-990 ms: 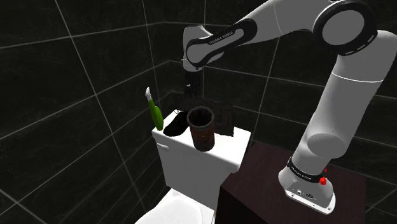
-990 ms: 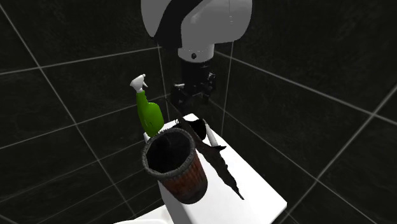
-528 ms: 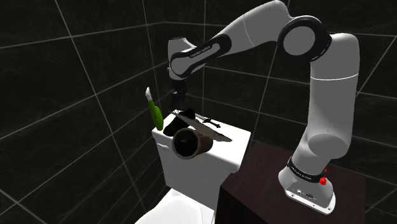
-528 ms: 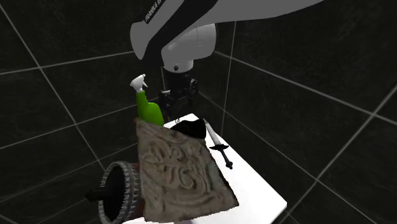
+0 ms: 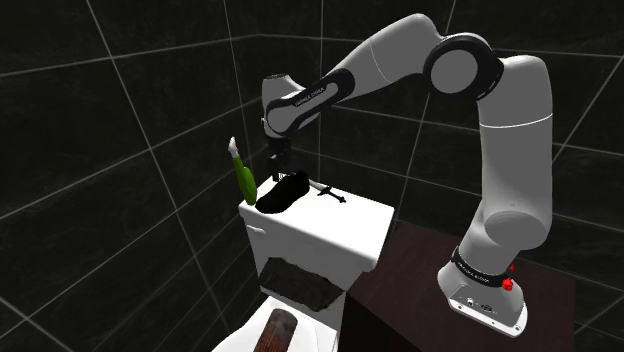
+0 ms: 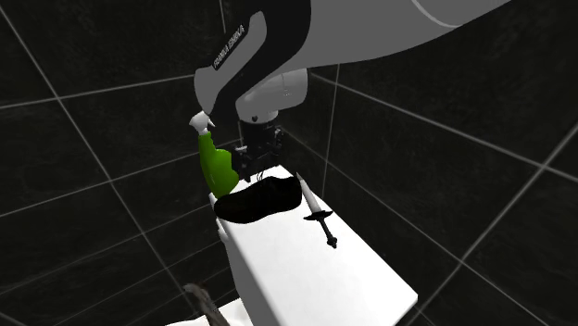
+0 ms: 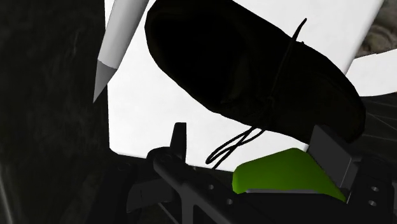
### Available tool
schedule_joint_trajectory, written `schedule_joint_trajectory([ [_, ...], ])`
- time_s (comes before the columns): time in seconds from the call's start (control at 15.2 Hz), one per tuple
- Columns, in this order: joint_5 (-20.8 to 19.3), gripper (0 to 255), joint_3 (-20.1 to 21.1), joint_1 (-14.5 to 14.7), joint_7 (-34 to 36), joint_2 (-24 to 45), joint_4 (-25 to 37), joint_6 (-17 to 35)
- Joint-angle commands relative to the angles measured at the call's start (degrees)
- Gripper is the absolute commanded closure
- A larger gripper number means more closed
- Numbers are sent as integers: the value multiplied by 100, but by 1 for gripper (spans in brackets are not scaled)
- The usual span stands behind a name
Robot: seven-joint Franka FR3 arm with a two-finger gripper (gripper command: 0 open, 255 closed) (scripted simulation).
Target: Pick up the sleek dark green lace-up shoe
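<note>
Pickup not yet done. At the shoulder view's left a green spray bottle point(image 5: 241, 178) stands just beside the dark shoe point(image 5: 281, 192), which lies flat on the white tank lid point(image 5: 350, 226). Claw point(image 5: 275, 167) hangs close above it, spread wide, gripping nothing. Small dagger point(image 6: 320, 219) lies rightward, apart. Bottle crowds the approach.

I have open room straight above the shoe point(image 5: 283, 193), but the green spray bottle point(image 5: 243, 178) stands just beside it, a small dagger point(image 6: 321, 222) lies near on the tank lid point(image 5: 340, 225), and the tiled wall point(image 5: 150, 120) seems close behind.
</note>
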Motion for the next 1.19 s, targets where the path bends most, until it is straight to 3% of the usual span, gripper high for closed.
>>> schedule_joint_trajectory([
  [0.0, -4, 0, -3, -2, -4, 28, -30, 60],
  [0.07, -5, 255, -2, 0, 0, 31, -26, 59],
  [0.66, -4, 255, -4, -2, -4, 28, -30, 60],
  [1.12, 29, 255, 11, -12, -19, -209, 185, -390],
])
